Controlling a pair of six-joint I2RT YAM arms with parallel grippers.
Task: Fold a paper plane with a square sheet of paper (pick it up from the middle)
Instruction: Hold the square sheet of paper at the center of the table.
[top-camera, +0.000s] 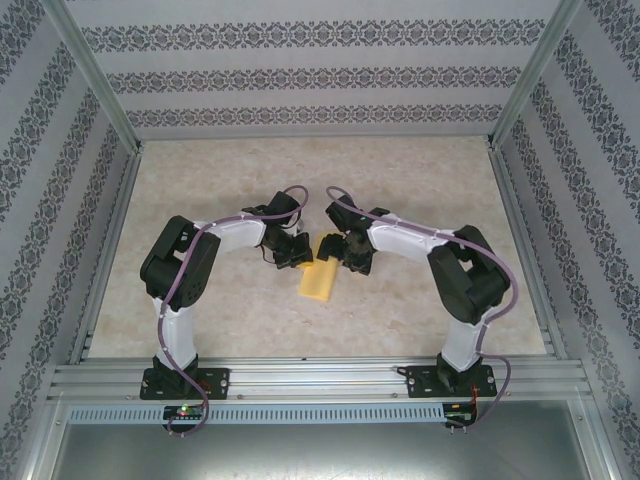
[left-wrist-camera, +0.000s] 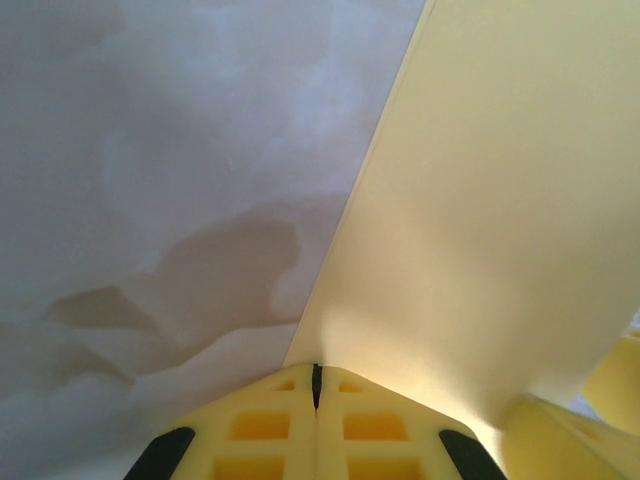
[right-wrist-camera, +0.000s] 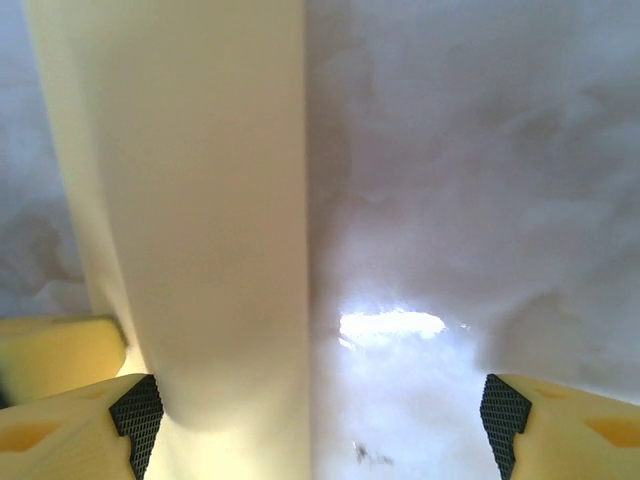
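Note:
The yellow sheet of paper (top-camera: 319, 276) lies folded into a long narrow strip on the table's middle, between both grippers. My left gripper (top-camera: 294, 251) is at the strip's left long edge. Its fingers are shut, and their tips (left-wrist-camera: 316, 385) touch the edge of the paper (left-wrist-camera: 480, 220); no paper shows in the slit between them. My right gripper (top-camera: 347, 250) stands open over the strip's right long edge. From its wrist, the paper (right-wrist-camera: 200, 200) runs under the left pad (right-wrist-camera: 135, 420), while the right pad (right-wrist-camera: 500, 415) is over bare table. The right gripper (right-wrist-camera: 318, 420) holds nothing.
The marbled beige table (top-camera: 420, 190) has patterned walls at the back and sides (top-camera: 300, 80). An aluminium rail (top-camera: 320, 378) runs along the near edge by the arm bases. A finger of the right gripper (left-wrist-camera: 610, 400) shows close beside the left one.

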